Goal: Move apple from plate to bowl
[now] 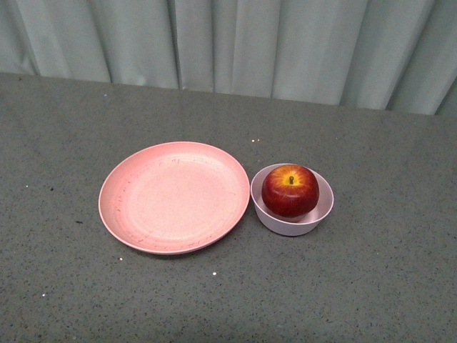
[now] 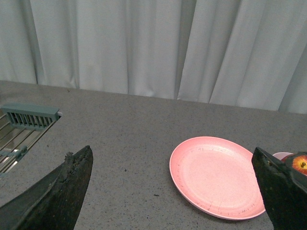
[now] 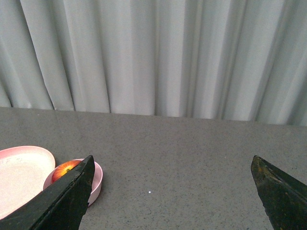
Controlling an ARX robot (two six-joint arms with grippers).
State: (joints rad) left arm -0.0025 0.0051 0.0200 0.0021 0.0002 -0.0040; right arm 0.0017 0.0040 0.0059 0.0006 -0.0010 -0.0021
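Note:
The dark-red apple [image 1: 290,190] sits inside the small pale pink bowl [image 1: 279,219], stem up. Just left of the bowl lies the wide salmon-pink plate [image 1: 174,196], with nothing on it. Neither arm shows in the front view. My left gripper [image 2: 172,165] is open, held well back from the plate [image 2: 216,175]; a sliver of the apple [image 2: 301,163] peeks past one finger. My right gripper [image 3: 172,167] is open over bare tabletop, with the bowl [image 3: 96,179] and apple [image 3: 64,169] off to one side, partly behind a finger.
A grey speckled tabletop [image 1: 371,286] runs back to a pale green-grey curtain [image 1: 235,43]. In the left wrist view a metal wire rack with a teal part [image 2: 29,117] stands at the table's edge.

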